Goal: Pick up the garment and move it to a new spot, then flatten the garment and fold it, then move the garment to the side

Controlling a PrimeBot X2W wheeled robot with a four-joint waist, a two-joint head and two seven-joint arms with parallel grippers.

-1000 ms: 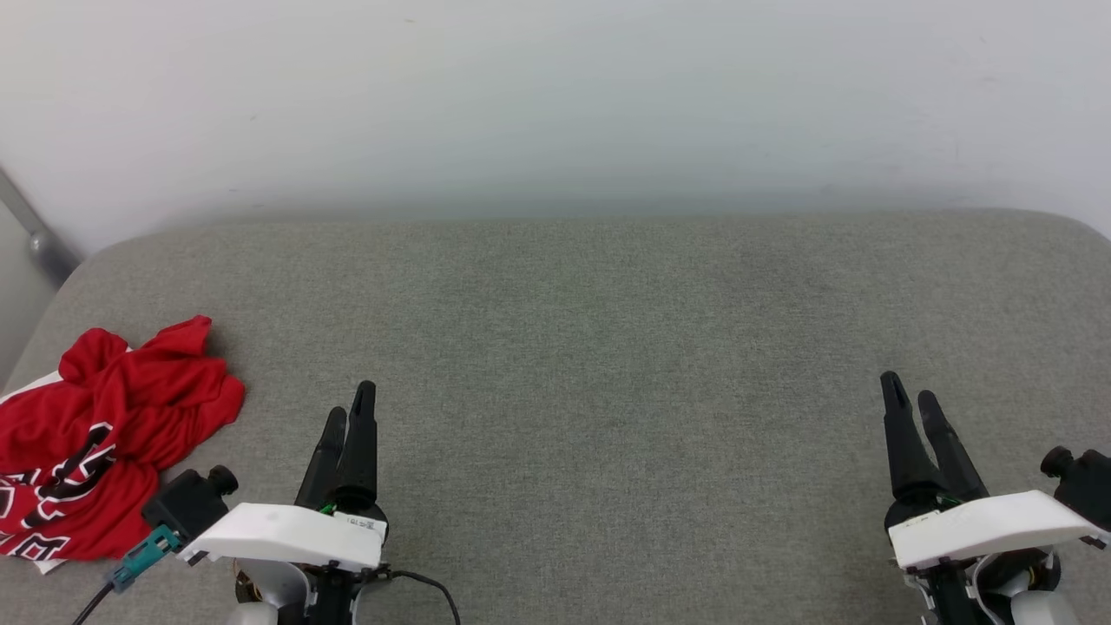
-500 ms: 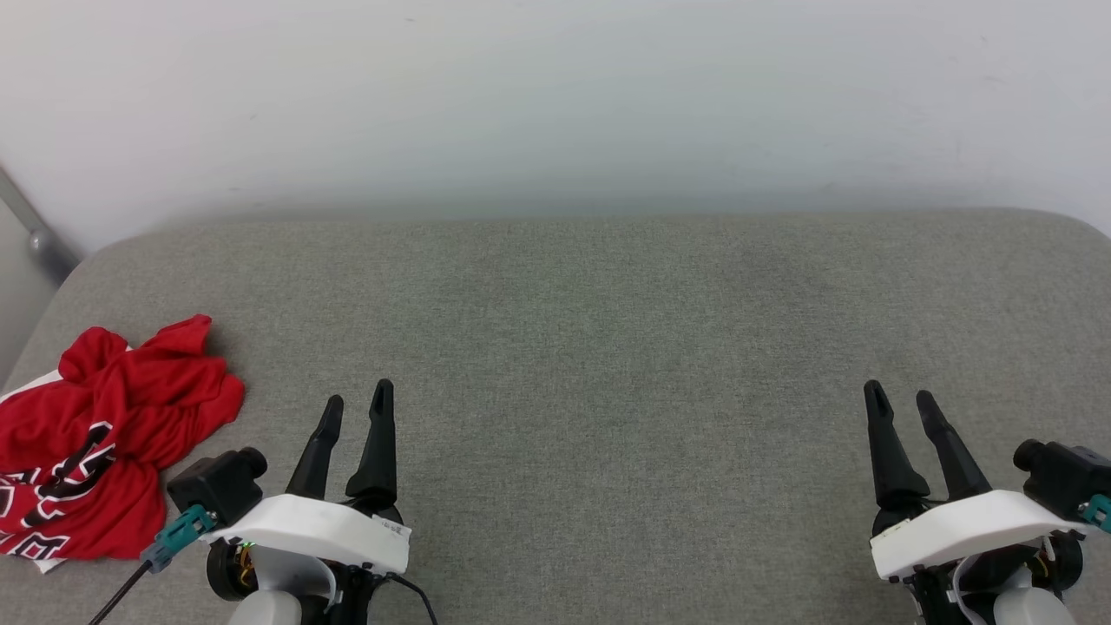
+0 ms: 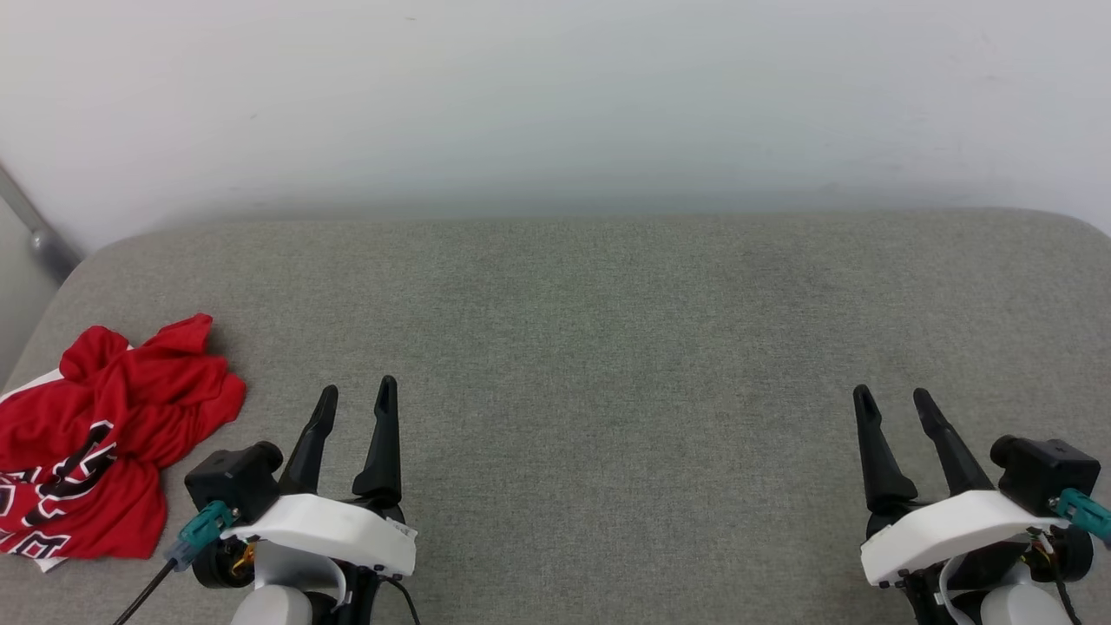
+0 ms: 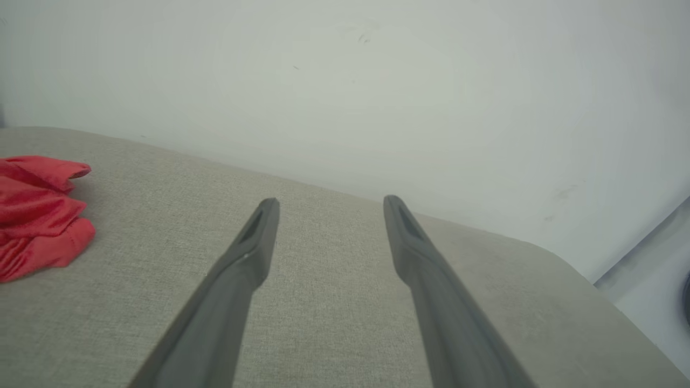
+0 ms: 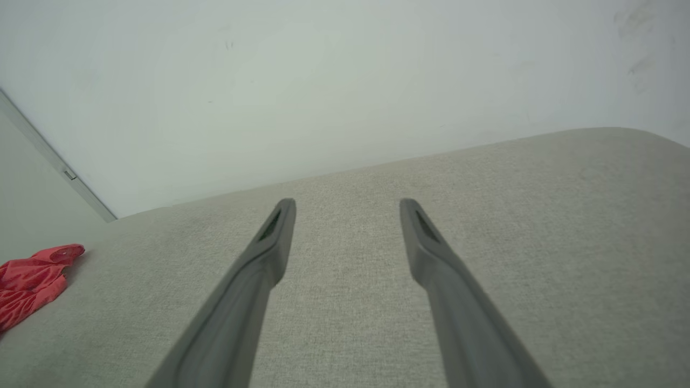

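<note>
Leftward, crumpled garment (image 3: pixel 95 443) on grey cushion (image 3: pixel 608 347), long axis roughly near-to-far

On my screen the shirt (image 3: pixel 104 425) runs off the left edge of the head view, so I can't see its full outline. Its black lettering (image 3: pixel 74 464) is broken up by folds and I can't read it. A white patch (image 3: pixel 26 388) behind is mostly covered by red cloth. Both wrist views crop the shirt (image 4: pixel 38 215) at their left edge. The arms behind the left end effector (image 3: pixel 358 388) and right end effector (image 3: pixel 890 393) leave the bottom edge. A dark curved thing (image 4: pixel 687 293) is too cropped to identify.
</note>
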